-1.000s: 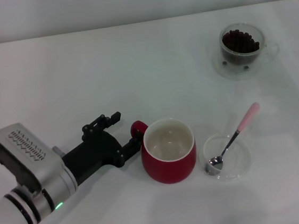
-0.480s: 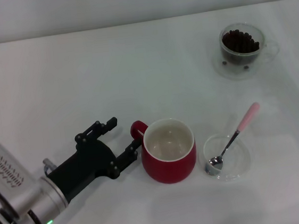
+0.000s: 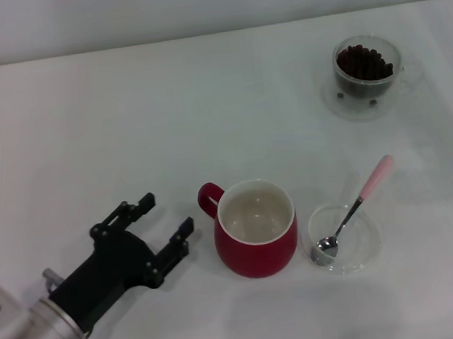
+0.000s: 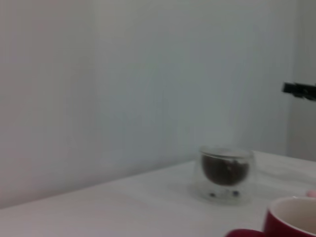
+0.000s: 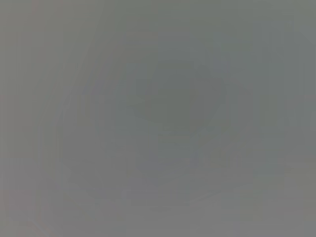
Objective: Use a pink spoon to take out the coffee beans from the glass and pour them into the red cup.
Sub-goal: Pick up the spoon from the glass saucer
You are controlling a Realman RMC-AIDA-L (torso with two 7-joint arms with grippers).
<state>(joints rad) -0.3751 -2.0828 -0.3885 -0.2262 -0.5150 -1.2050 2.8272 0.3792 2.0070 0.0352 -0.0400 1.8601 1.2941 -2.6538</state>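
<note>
The red cup stands near the front middle of the white table, its handle toward my left gripper; its rim also shows in the left wrist view. The pink spoon lies with its bowl in a shallow clear dish right of the cup. The glass with coffee beans stands on its saucer at the back right, and shows in the left wrist view. My left gripper is open and empty, a short way left of the cup's handle. My right gripper shows at the right edge of the left wrist view.
The white table spreads around the objects. A pale wall stands behind it.
My left gripper has drawn back to the left and toward the front, away from the red cup's handle. The cup, spoon and glass have not moved.
</note>
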